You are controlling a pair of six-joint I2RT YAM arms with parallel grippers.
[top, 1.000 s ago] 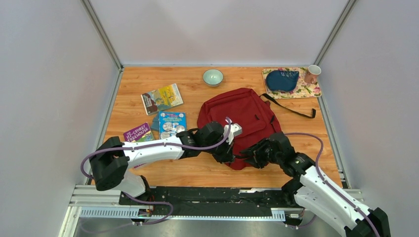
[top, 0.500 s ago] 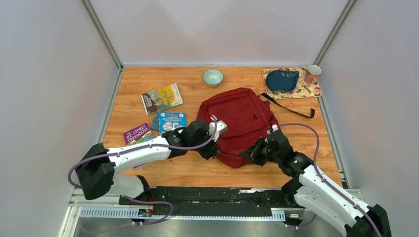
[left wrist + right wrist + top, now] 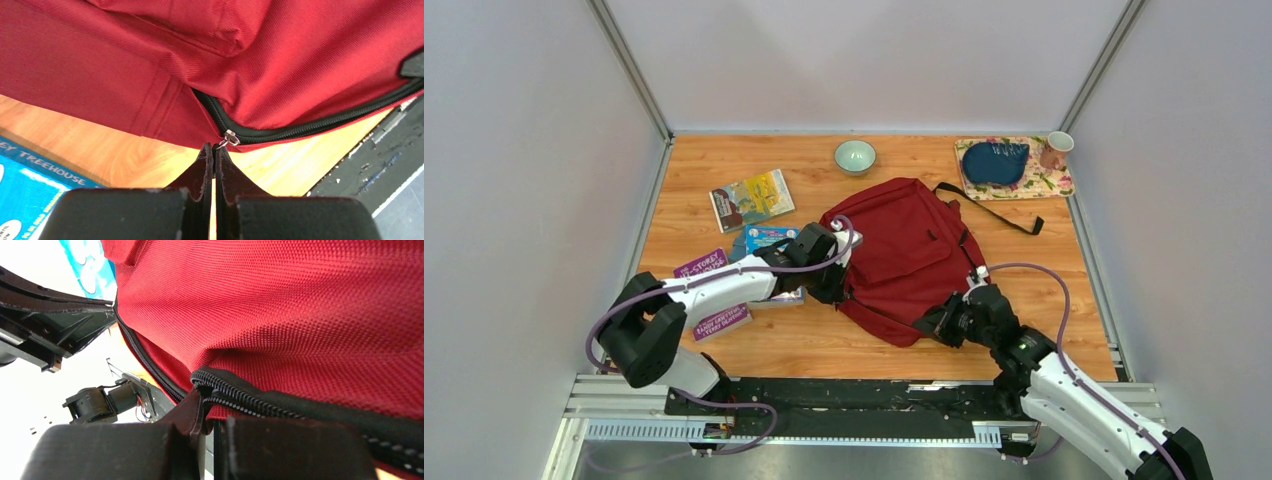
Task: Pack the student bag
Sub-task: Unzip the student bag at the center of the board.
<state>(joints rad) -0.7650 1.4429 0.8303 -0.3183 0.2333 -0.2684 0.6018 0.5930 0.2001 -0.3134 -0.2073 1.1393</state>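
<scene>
The student bag (image 3: 904, 250), dark red with black straps, lies flat in the middle of the table. My left gripper (image 3: 829, 285) is at its near left edge. In the left wrist view the left gripper (image 3: 214, 148) is shut, its tips pinching the silver zipper pull (image 3: 230, 139) at the end of the black zipper (image 3: 310, 125). My right gripper (image 3: 941, 325) is at the bag's near right corner. In the right wrist view the right gripper (image 3: 212, 407) is shut on the bag's black zipper edge (image 3: 250, 397), with red fabric (image 3: 300, 305) above it.
Three books lie left of the bag: a yellow one (image 3: 752, 199), a blue one (image 3: 769, 238) partly under my left arm, and a purple one (image 3: 709, 270). A green bowl (image 3: 855, 156) stands at the back. A floral mat (image 3: 1024, 180) holds a blue pouch (image 3: 995, 161) beside a cup (image 3: 1056, 149).
My right gripper has shut on the bag's zipper edge. My left gripper has pulled the zipper pull leftward and farther back, and the bag and its strap have shifted left.
</scene>
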